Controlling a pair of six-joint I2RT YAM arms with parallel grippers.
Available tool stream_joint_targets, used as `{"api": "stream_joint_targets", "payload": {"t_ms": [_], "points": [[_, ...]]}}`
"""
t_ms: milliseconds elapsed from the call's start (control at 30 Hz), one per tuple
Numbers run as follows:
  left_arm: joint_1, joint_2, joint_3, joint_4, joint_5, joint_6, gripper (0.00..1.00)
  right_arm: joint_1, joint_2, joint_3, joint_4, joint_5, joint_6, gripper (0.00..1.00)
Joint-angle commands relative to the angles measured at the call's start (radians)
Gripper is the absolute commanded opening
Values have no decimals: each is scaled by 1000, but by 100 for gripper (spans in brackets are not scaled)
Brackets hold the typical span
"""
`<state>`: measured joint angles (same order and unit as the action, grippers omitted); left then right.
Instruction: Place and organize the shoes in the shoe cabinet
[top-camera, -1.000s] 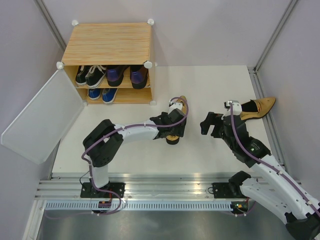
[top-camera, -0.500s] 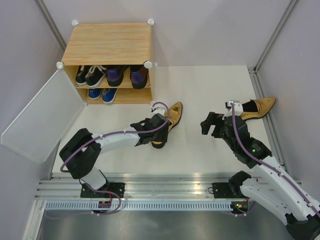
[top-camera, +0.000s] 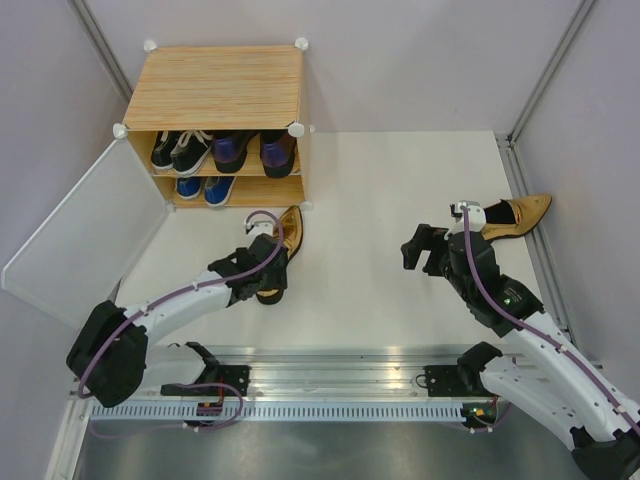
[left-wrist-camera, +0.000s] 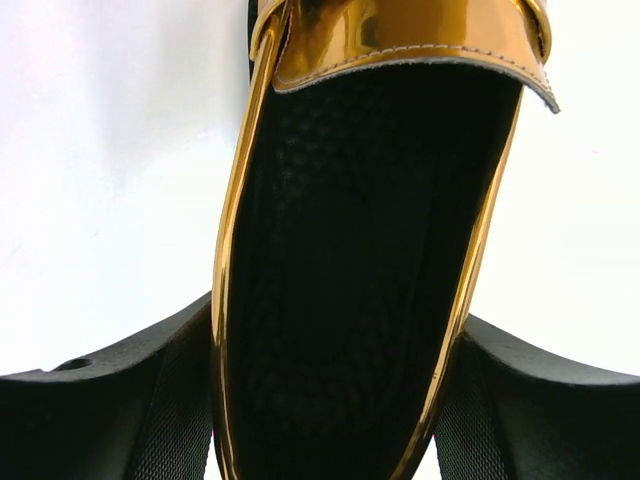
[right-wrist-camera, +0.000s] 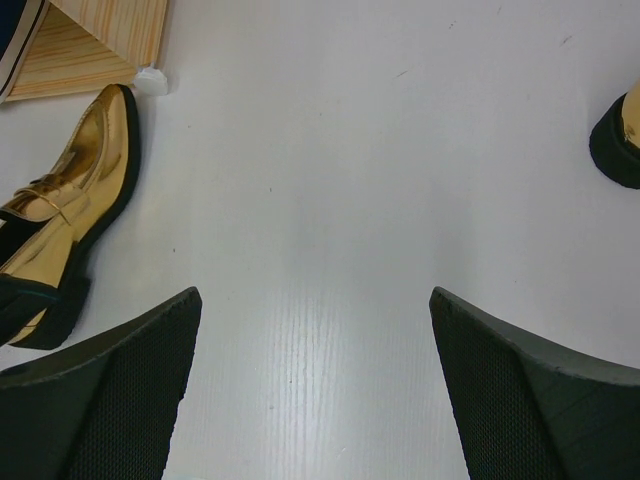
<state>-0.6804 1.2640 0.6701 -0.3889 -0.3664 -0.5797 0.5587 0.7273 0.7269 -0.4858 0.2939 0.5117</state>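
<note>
Where the left gripper (top-camera: 268, 270) reaches out in front of the shoe cabinet (top-camera: 215, 88), we see its two fingers (left-wrist-camera: 150, 400) pressed against either side of a gold heel (top-camera: 287, 228), so it is holding that shoe by the rear part. The pointed toe runs away from the gripper towards the cabinet's lower right corner and ends just short of it. We cannot tell whether the sole rests on the table (top-camera: 370, 200).

Beyond this gripper, on the upper shelf, sit the black sneakers (top-camera: 180, 150) and, to their right, the purple heels (top-camera: 250, 150); the blue sneakers (top-camera: 205, 188) are on the lower shelf at its left end. The door panel (top-camera: 85, 235) hangs swung wide open off to the gripper's left.

The right gripper (right-wrist-camera: 313, 300) hangs over bare table with its jaws spread wide and nothing between them. The second gold heel (top-camera: 520, 213) lies on the table just off to its right, toe pointing away, apart from the fingers.
</note>
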Motion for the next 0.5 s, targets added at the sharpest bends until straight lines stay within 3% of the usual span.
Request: {"api": "stream_joint_targets", "payload": {"t_ms": [0,267,467], "points": [[48,-93,-27,-34,-81,-69,2,-3,-3,8,21,16,2,98],[61,-130,-29,-62,-138,-111,2,-3,11,8,30,11,-1,98],[62,-198,-72,54,-215,-97,2,-3,17,6,32,8,1,98]]}}
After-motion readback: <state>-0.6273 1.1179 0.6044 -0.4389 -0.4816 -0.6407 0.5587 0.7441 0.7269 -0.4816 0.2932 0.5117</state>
